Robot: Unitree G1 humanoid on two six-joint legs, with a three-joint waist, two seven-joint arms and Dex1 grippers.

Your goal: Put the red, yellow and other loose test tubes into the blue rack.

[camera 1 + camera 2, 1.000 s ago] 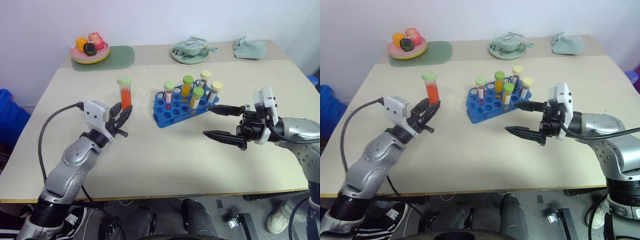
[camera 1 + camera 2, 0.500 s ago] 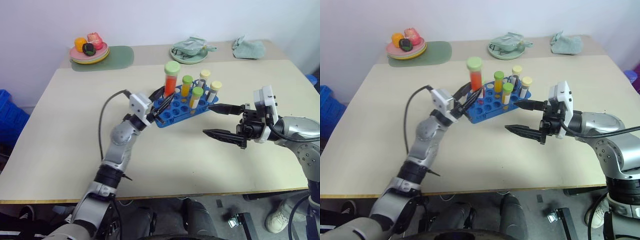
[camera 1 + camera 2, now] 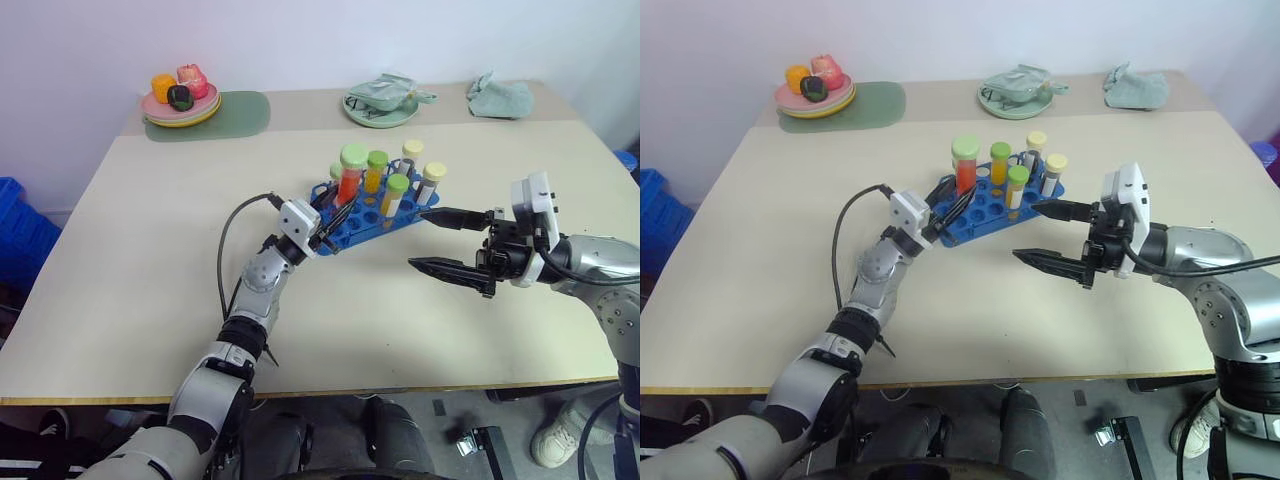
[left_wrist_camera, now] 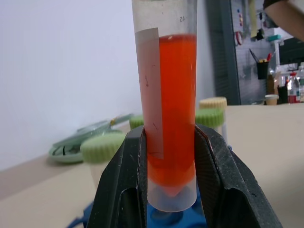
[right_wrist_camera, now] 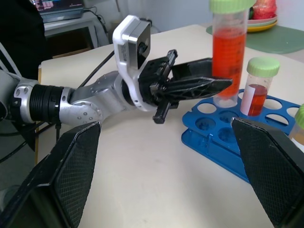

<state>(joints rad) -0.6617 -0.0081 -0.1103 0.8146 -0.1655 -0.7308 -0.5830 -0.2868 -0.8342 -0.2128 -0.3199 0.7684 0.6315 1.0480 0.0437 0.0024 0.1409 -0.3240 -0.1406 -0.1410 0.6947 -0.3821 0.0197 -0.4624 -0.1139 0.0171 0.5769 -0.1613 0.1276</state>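
The right gripper point(image 3: 440, 241) hovers low over the table point(image 3: 120, 250) with its fingers spread wide and nothing between them, just right of the blue rack point(image 3: 362, 213). The left gripper point(image 3: 335, 212) is clamped on the lower end of the red tube point(image 3: 349, 177), holding it upright over the rack's near-left holes. Five more capped tubes stand in the rack. At the far edge sit two plates and a cloth.
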